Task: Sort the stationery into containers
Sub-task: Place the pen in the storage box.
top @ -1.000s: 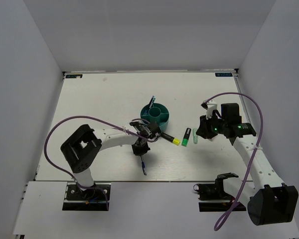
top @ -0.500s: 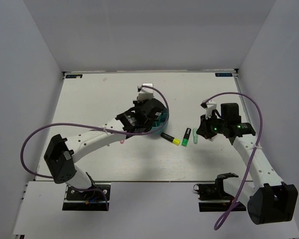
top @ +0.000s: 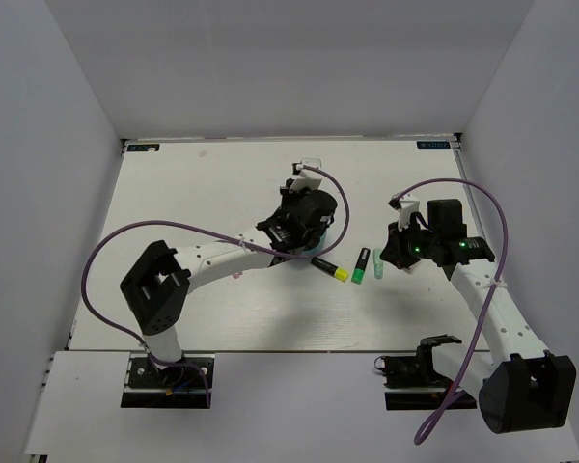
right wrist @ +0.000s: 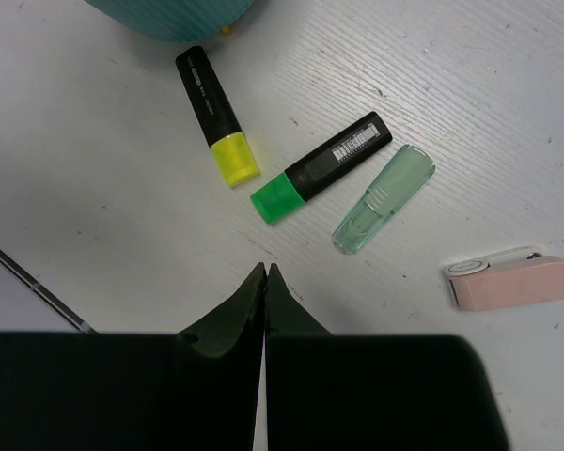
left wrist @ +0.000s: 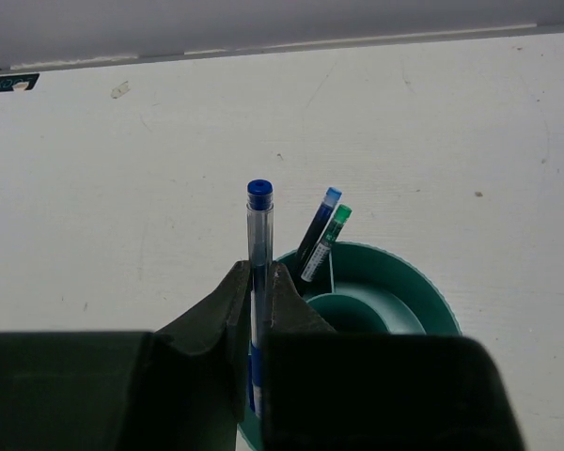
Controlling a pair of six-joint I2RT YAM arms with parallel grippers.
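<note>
the left gripper (left wrist: pixel 259 284) is clamping a thin blue pen (left wrist: pixel 259 214) upright over the teal organizer (left wrist: pixel 395 272), so letting go off-centre is risking it striking a divider and tipping out, while the right gripper (right wrist: pixel 265 274), pinched together on nothing, is hovering above the green-capped marker (right wrist: pixel 321 171)

My left arm (top: pixel 222 262) runs from its base at the near left, elbow folded close in. The forearm stretches up and to the right toward the middle of the bench (top: pixel 174 212). At its end the left gripper (left wrist: pixel 259 287) has its fingers pinched tight on a blue pen (left wrist: pixel 259 230), which stands straight up between them in the wrist view. My right arm (top: pixel 492 304) reaches forward along the right side, forearm leaning left, wrist tipped downward. The right gripper (right wrist: pixel 265 274) hangs over the bench, fingertips pressed together and empty.
</note>
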